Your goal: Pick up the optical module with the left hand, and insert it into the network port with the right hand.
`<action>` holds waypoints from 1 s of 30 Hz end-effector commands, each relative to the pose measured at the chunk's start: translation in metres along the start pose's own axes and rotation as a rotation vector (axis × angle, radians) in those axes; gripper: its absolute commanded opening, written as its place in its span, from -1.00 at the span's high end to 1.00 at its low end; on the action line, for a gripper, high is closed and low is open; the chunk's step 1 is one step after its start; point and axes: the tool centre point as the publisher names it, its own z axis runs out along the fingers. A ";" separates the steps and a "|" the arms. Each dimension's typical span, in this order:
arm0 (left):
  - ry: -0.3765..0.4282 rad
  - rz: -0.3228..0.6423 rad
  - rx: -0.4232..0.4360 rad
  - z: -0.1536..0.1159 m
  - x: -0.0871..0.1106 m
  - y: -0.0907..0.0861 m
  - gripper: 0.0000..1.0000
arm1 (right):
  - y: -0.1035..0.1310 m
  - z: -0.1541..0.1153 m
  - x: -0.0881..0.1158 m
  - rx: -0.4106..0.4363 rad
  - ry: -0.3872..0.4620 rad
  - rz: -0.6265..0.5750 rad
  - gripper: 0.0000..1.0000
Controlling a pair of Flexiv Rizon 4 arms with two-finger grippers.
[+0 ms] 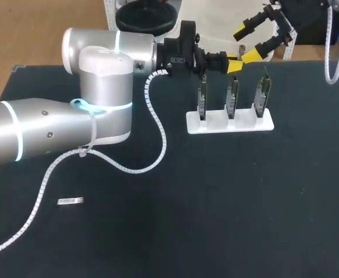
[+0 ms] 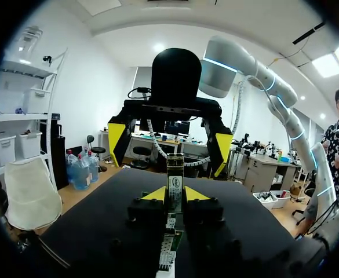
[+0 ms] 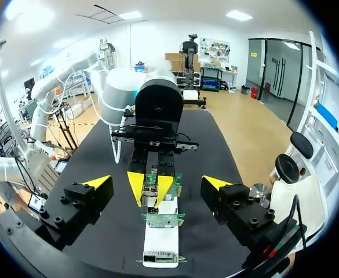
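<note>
Left gripper (image 1: 234,65), at twelve o'clock above three upright boards (image 1: 232,98), pinches one optical module (image 2: 175,179). Right gripper (image 1: 249,41) gapes wide. One spare module (image 1: 70,201) lies at seven o'clock.

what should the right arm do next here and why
Probably bring the right gripper in around the optical module and close on it. The left gripper is shut on the module, held above the card rack. The right gripper's fingers stand wide open, facing it and touching nothing, so the handover looks due.
</note>
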 end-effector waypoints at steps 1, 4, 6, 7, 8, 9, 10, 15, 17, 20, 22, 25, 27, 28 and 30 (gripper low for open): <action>0.003 -0.001 0.005 0.001 0.000 0.003 1.00 | 0.001 0.001 0.001 0.005 0.001 0.004 -1.00; 0.003 -0.001 0.005 0.001 0.000 0.003 1.00 | 0.000 0.001 0.002 0.011 0.007 0.011 -1.00; 0.003 -0.001 0.005 0.001 0.000 0.003 1.00 | -0.001 0.001 0.002 0.013 0.008 0.013 -1.00; 0.003 -0.001 0.005 0.001 0.000 0.003 1.00 | -0.001 0.001 0.003 0.014 0.009 0.013 -1.00; 0.003 -0.001 0.005 0.001 0.000 0.003 1.00 | -0.001 0.001 0.003 0.014 0.009 0.014 -1.00; 0.003 -0.001 0.005 0.001 0.000 0.003 1.00 | -0.001 0.001 0.003 0.014 0.008 0.014 -1.00; 0.003 -0.001 0.005 0.001 0.000 0.003 1.00 | -0.001 0.001 0.003 0.015 0.008 0.014 -1.00; 0.003 -0.001 0.005 0.001 0.000 0.003 1.00 | -0.001 0.001 0.003 0.017 0.003 0.012 -1.00; 0.003 -0.001 0.005 0.001 0.000 0.003 1.00 | -0.002 0.001 0.002 0.018 0.003 0.011 -1.00; 0.003 -0.001 0.005 0.001 0.000 0.003 1.00 | -0.002 0.001 0.002 0.017 0.002 0.005 1.00; 0.003 -0.001 0.005 0.001 0.000 0.003 1.00 | -0.002 0.001 0.002 0.016 0.003 0.004 1.00; 0.003 -0.001 0.005 0.001 0.000 0.003 1.00 | -0.002 0.002 0.002 0.016 0.002 0.003 1.00; 0.003 -0.001 0.005 0.001 0.000 0.003 1.00 | -0.002 0.002 0.002 0.017 0.002 0.002 1.00; 0.003 -0.001 0.005 0.001 0.000 0.003 1.00 | -0.002 0.002 0.002 0.017 0.001 0.003 1.00; 0.003 -0.001 0.005 0.001 0.000 0.003 1.00 | -0.001 0.003 0.002 0.017 0.004 0.002 1.00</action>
